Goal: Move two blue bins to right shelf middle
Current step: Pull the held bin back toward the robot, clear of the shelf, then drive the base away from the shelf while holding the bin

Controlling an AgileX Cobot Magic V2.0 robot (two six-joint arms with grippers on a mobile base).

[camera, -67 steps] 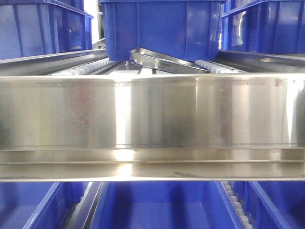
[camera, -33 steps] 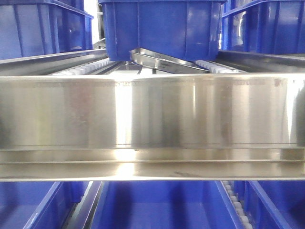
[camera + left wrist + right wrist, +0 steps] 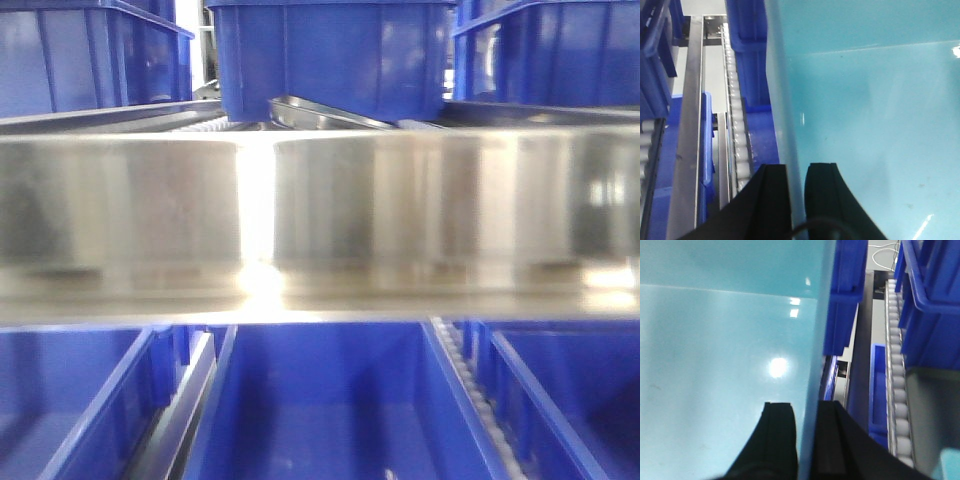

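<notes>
Cyan bin (image 3: 870, 125) (image 3: 715, 350): held by two opposite walls, one end effector on each, with its smooth inside facing both wrist cameras.
Bin's heading: each gripped wall shows edge-on and runs straight away from the wrist, in line with the roller tracks beside it. Too little of the bin shows to tell whether that is its long axis.
Left end effector (image 3: 797, 172): nearly closed, one black finger on each side of the bin's left wall, pinching it.
Right end effector (image 3: 806, 410): nearly closed as well, clamped astride the bin's right wall.
Shelf (image 3: 320, 220): the broad shiny front rail lies level across the front view, blurred.
Rollers (image 3: 735, 125) (image 3: 897, 365): white rows just outside the bin on either side.
Dark bins (image 3: 330, 55): royal blue, standing on the level above the rail and the one below it.
</notes>
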